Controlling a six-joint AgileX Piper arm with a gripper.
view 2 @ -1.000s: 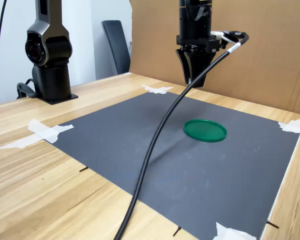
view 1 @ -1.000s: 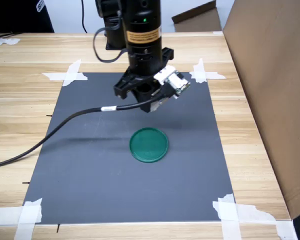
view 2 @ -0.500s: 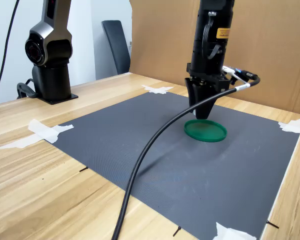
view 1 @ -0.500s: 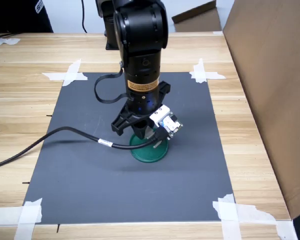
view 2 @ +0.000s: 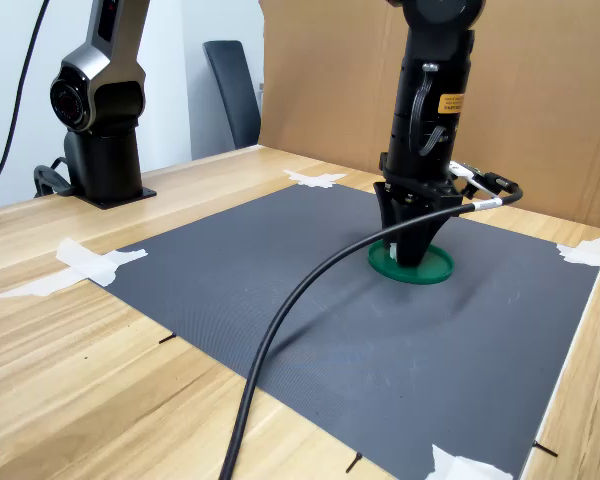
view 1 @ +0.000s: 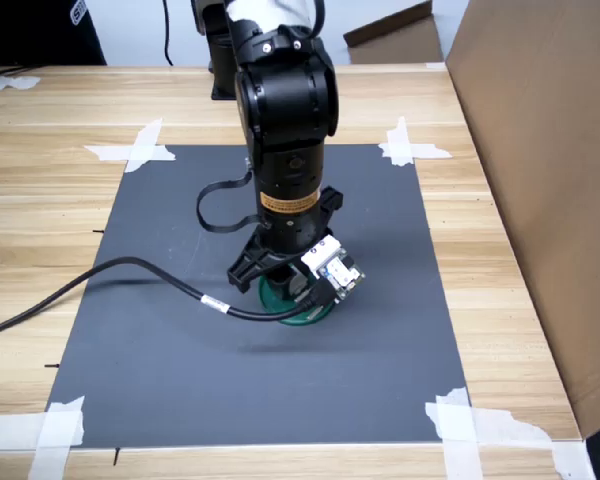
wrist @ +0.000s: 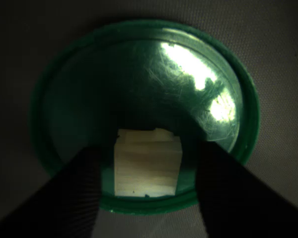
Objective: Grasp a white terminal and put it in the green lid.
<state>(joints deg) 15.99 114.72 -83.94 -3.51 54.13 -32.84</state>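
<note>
The green lid point(wrist: 139, 74) lies on the dark mat, and the white terminal point(wrist: 147, 166) sits inside it close to the rim. In the wrist view my gripper point(wrist: 149, 153) straddles the terminal, with a thin strip of green showing between the block and each dark finger point(wrist: 84, 178), so it stands open. In both exterior views the gripper point(view 1: 285, 290) point(view 2: 410, 255) points straight down into the green lid point(view 1: 317, 314) point(view 2: 436, 270) and hides the terminal.
A black cable point(view 1: 150, 270) trails from the wrist across the dark mat point(view 1: 160, 340) toward the first exterior view's left. White tape point(view 1: 140, 148) holds the mat's corners. A cardboard wall point(view 1: 540, 150) stands at the first exterior view's right. A second black arm base point(view 2: 100, 130) stands in the second exterior view's left.
The arm has come down onto the green lid. The cable has dragged along with it.
</note>
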